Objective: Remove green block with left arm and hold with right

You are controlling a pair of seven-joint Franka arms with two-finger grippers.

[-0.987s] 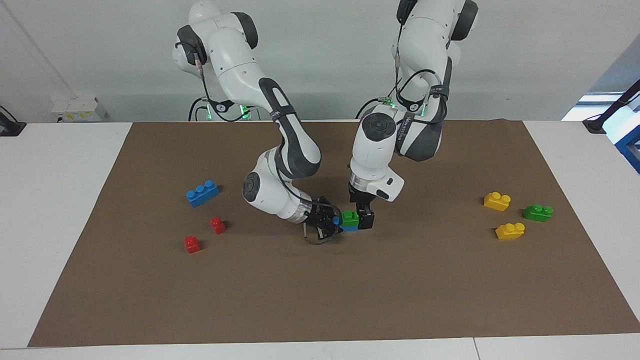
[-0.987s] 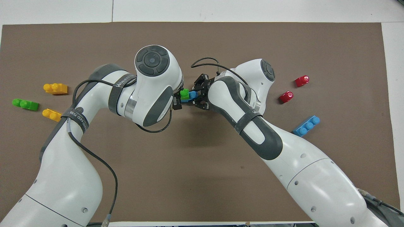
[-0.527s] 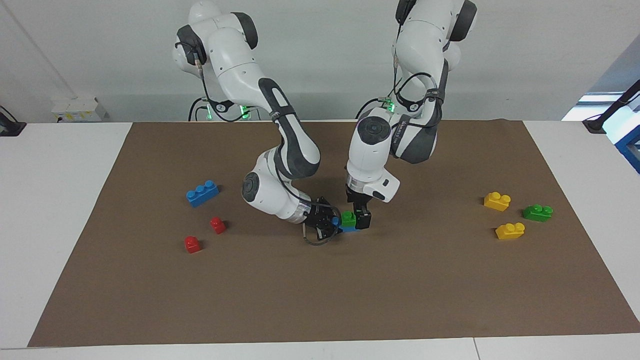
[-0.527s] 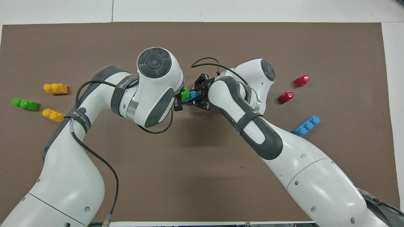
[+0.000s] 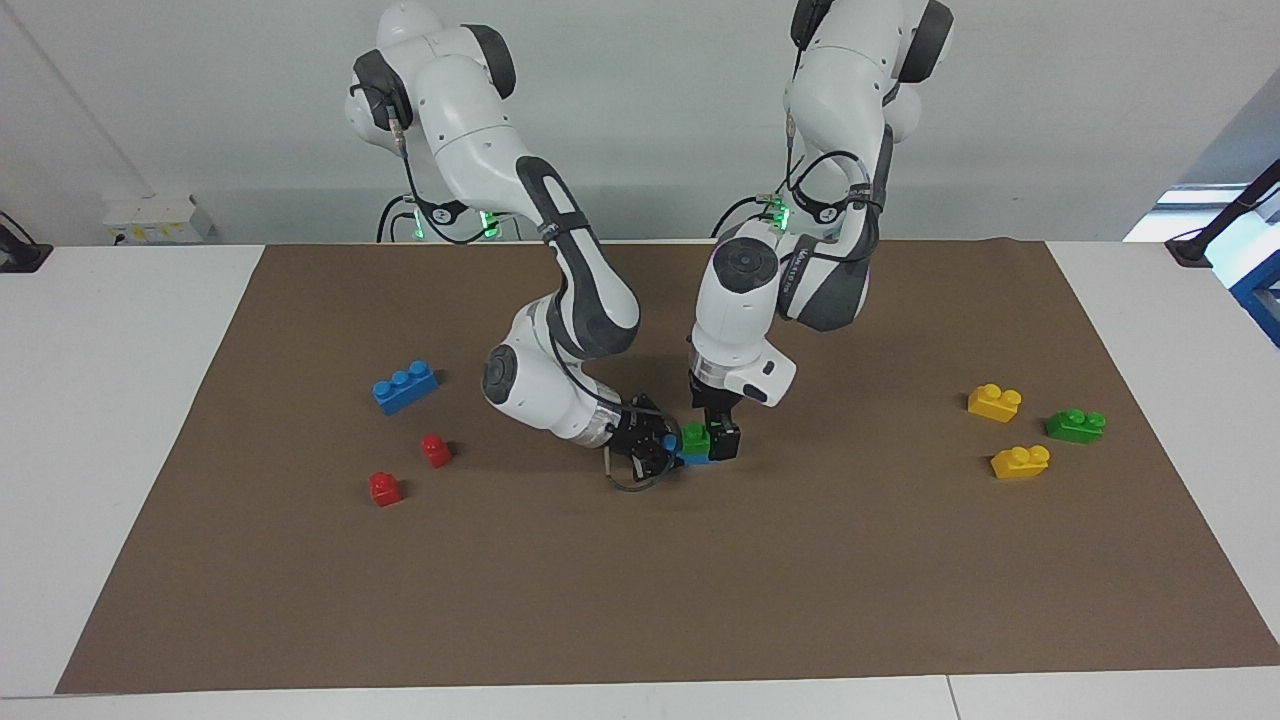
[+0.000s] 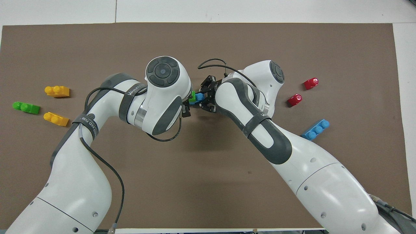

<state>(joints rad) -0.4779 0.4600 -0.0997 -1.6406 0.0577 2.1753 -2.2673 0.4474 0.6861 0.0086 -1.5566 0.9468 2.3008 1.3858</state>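
At the mat's centre, the green block (image 5: 696, 437) sits studded on a blue brick (image 5: 694, 457) clamped by the right pincer (image 5: 662, 447) at nine o'clock; the left pincer (image 5: 722, 438), spread wide, is best closed squarely before a straight upward pull.

table (image 5: 120, 400) | brown mat (image 5: 640, 580) | loose bricks: blue (image 5: 404, 386), red, yellow, green
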